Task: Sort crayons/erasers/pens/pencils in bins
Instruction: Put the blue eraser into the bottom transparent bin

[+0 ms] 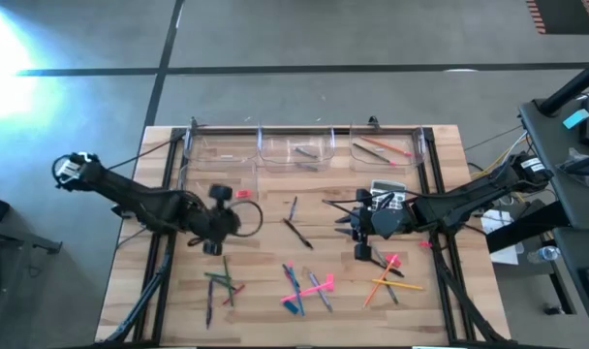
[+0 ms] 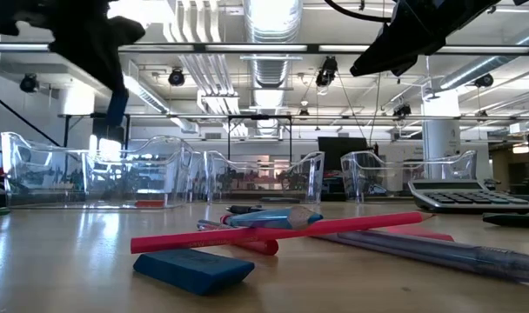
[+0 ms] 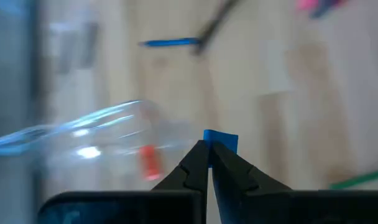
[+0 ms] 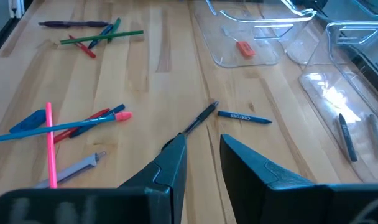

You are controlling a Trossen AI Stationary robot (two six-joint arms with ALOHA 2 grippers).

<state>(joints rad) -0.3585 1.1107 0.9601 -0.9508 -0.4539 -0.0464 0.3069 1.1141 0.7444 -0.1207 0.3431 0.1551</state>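
Observation:
My left gripper (image 3: 209, 149) hangs above the table's left half, shut on a small blue eraser (image 3: 221, 140), which the low view shows below the dark fingers (image 2: 117, 109). Ahead of it and lower stands a clear bin (image 3: 83, 140) with a red-orange eraser (image 3: 150, 160) on its floor. My right gripper (image 4: 201, 155) hovers open over the table's right half (image 1: 357, 233), nothing between its fingers. More clear bins (image 1: 294, 147) line the far edge. Pencils, pens and crayons lie loose on the wood (image 1: 309, 289). My left gripper pinches the blue eraser between its two fingertips (image 3: 198, 155); one end of the eraser (image 3: 226, 138) sticks out past them. The fingers slant down from above. The eraser is lifted clear of the table and the bins.
A grey calculator (image 1: 389, 191) lies just beyond my right gripper. A blue crayon (image 4: 244, 117) and a black pen (image 4: 198, 119) lie mid-table. Another blue eraser (image 2: 195, 268) rests by pink sticks (image 2: 282, 233) near the front. Green sticks (image 1: 220, 281) lie front left, orange ones (image 1: 387, 279) front right.

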